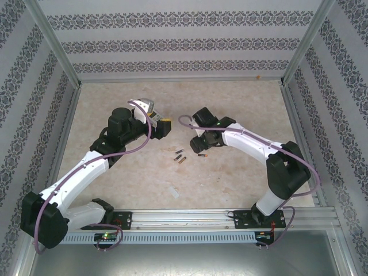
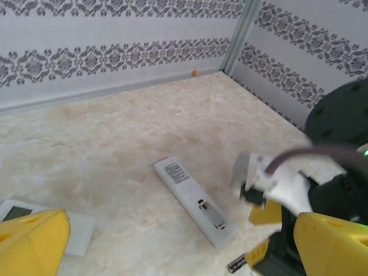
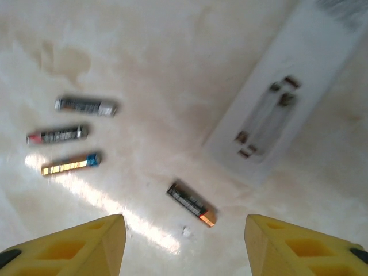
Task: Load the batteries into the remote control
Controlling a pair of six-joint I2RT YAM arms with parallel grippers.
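The white remote control (image 2: 192, 198) lies back-up on the table, its battery bay (image 3: 267, 121) uncovered and empty. Several batteries lie loose: three in a cluster (image 3: 57, 135) and one with a copper end (image 3: 191, 204) just ahead of my right gripper (image 3: 184, 244), which stands open above the table with nothing between its yellow fingers (image 3: 305, 247). Both groups of batteries (image 1: 179, 156) also show in the top view. My left gripper (image 2: 181, 233) is open and holds nothing, hovering short of the remote, with the right gripper (image 1: 198, 141) close on its right.
A second flat white device (image 2: 77, 230) with a small screen lies under my left finger. A small white piece (image 1: 174, 192) rests on the table nearer the arm bases. Patterned walls (image 1: 172, 46) enclose the table on three sides.
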